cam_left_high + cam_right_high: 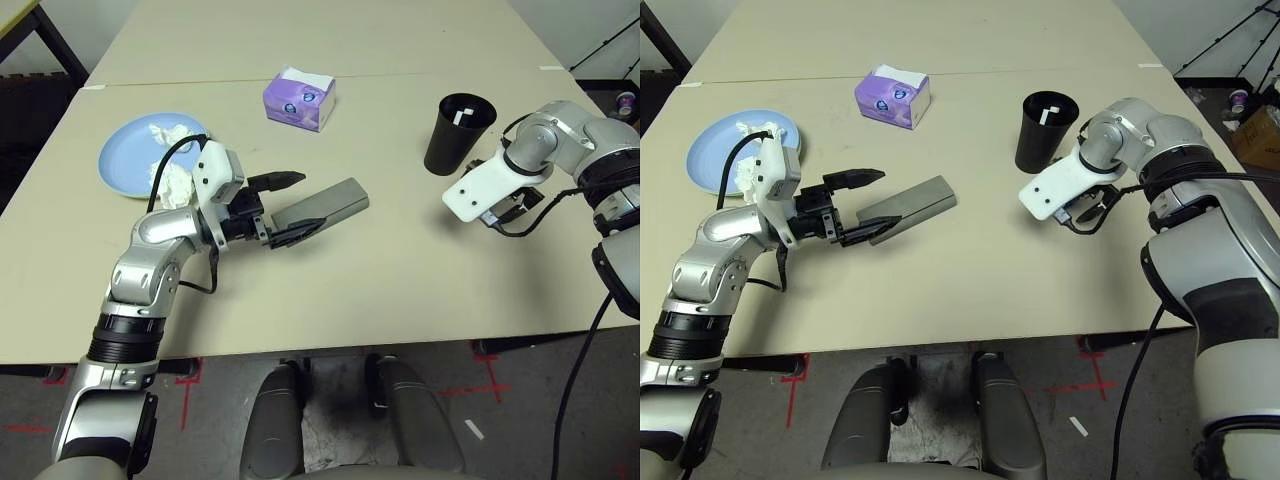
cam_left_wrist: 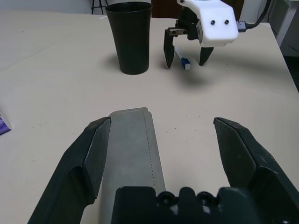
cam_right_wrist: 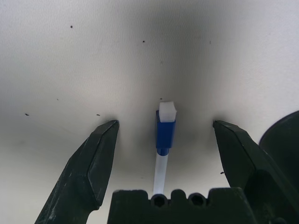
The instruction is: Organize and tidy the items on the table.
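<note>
The grey glasses case (image 1: 325,205) lies flat on the table (image 1: 400,290), left of the middle. My left gripper (image 1: 308,203) is open around its near end, and the case (image 2: 135,149) lies close along one finger (image 2: 88,154). At the right stands the black cup (image 1: 458,135) with a white pen (image 1: 459,117) inside. Beside the cup my right gripper (image 3: 166,123) points down, open, with a white blue-capped pen (image 3: 164,140) lying on the table between its fingers, touching neither. The light blue plate (image 1: 125,150) at far left holds crumpled white tissue wads (image 1: 170,172).
A purple tissue box (image 1: 298,98) stands at the back centre. A second pale table (image 1: 300,30) adjoins the far edge. The table's front edge (image 1: 330,345) runs close before me. A black cable (image 1: 585,340) hangs off my right arm.
</note>
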You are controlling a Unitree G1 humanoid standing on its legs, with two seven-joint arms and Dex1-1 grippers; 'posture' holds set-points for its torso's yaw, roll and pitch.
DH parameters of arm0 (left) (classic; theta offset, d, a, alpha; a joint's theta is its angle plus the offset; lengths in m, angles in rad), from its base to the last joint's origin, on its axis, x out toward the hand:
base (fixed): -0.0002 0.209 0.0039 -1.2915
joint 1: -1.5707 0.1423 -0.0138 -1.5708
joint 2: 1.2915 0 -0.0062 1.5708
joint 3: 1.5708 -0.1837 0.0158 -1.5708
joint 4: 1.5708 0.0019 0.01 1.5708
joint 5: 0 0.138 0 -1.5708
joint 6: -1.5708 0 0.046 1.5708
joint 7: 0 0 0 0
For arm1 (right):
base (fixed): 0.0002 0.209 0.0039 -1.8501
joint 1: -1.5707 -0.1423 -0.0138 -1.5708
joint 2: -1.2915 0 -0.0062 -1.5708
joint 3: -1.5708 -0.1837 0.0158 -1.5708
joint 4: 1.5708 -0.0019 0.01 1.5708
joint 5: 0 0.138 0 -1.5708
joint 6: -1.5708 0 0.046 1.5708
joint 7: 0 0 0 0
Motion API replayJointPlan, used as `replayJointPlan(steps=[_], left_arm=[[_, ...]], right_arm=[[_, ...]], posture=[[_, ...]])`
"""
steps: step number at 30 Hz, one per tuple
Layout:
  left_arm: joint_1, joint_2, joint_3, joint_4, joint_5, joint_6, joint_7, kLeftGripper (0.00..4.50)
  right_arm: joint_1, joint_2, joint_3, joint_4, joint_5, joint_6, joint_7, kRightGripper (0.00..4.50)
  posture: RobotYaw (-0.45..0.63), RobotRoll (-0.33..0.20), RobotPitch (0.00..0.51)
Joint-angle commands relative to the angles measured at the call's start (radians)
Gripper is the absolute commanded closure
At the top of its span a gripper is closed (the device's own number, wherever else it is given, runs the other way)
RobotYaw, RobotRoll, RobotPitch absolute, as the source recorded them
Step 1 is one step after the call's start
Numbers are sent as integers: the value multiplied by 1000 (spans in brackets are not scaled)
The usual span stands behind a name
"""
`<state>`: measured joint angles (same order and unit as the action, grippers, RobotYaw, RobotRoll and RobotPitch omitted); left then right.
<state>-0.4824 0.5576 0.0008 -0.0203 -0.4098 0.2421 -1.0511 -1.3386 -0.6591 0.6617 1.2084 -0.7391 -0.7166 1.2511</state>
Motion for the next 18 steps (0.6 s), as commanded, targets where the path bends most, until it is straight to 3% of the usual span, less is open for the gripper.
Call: replayJointPlan(steps=[1,9,13,18], left_arm=[[16,10,7,-13,-7,5,0,0],[13,14,7,-5,-6,1,-3,0],[4,12,2,4,-4,-1,-5,0],[-12,9,-2,20,-1,-8,-10,0]], right_arm=[[-5,-10,14,21,-13,-9,8,970],[-9,-9,1,22,-6,-8,18,4044],[-25,4,-48,20,54,23,68,4169],[-70,64,-216,-23,330,233,341,4169]], posture=[[78,0,226],[75,0,218],[69,0,209],[62,0,202]])
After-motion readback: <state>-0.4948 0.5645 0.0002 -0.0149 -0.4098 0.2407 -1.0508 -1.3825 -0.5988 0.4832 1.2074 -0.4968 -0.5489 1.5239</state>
